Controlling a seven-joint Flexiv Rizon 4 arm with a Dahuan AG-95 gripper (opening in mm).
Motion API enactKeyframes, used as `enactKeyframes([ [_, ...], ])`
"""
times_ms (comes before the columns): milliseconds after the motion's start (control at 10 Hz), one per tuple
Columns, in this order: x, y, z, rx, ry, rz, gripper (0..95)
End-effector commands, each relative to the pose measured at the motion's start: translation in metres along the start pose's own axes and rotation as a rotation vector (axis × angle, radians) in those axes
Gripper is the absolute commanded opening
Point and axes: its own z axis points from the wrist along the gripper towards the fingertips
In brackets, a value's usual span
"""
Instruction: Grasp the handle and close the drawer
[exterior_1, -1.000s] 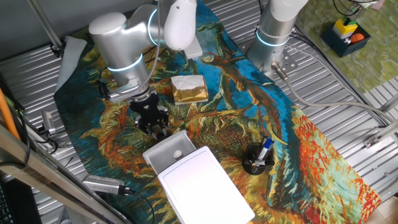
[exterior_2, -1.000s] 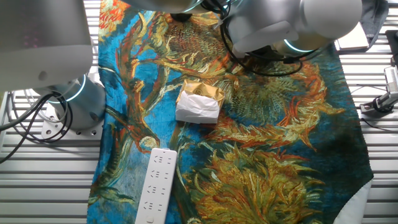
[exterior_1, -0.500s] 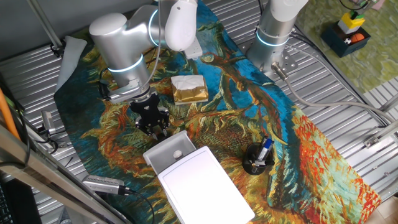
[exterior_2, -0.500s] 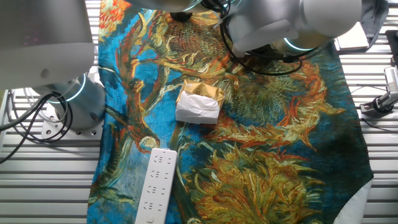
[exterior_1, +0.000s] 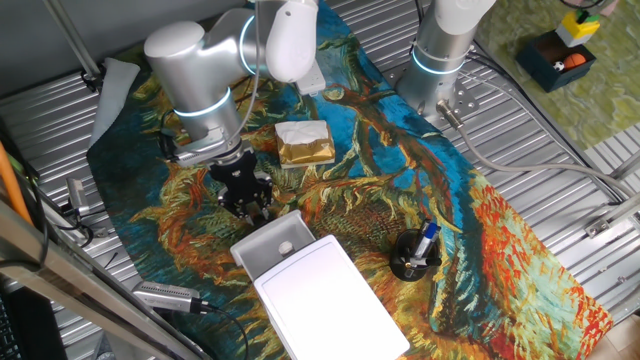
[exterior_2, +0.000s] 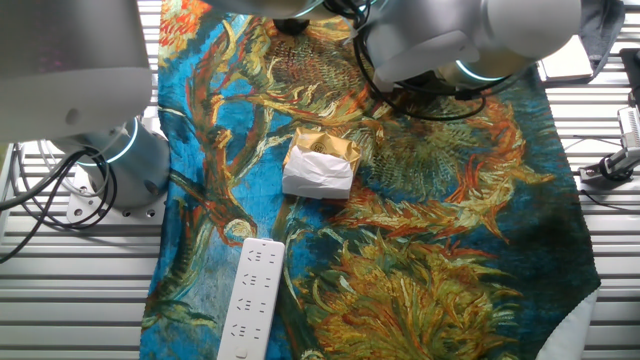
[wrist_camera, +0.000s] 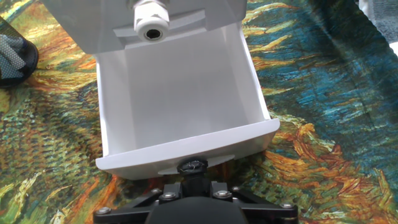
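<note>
The white drawer (exterior_1: 272, 241) stands pulled out of its flat-topped white box (exterior_1: 330, 300) toward the arm. In the hand view the empty drawer (wrist_camera: 180, 93) fills the middle, with its small handle lip (wrist_camera: 214, 160) on the front edge. My black gripper (exterior_1: 252, 207) sits right at the drawer's front. In the hand view the gripper (wrist_camera: 193, 168) meets the handle lip, with the fingers drawn close together on it. The other fixed view shows neither the drawer nor the fingertips.
A tan-and-white block (exterior_1: 303, 143) lies behind the gripper; it also shows in the other fixed view (exterior_2: 320, 165). A black mesh pen cup (exterior_1: 414, 255) stands right of the box. A white power strip (exterior_2: 253, 297) lies on the painted cloth. A second arm's base (exterior_1: 440, 60) stands at the back.
</note>
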Motion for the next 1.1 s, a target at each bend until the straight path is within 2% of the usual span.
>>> enactKeyframes([
  [100, -0.0007, -0.0002, 0.0001, 0.001, -0.002, 0.002, 0.0],
  [1100, -0.0065, 0.0008, 0.0013, 0.001, -0.003, 0.005, 0.0],
])
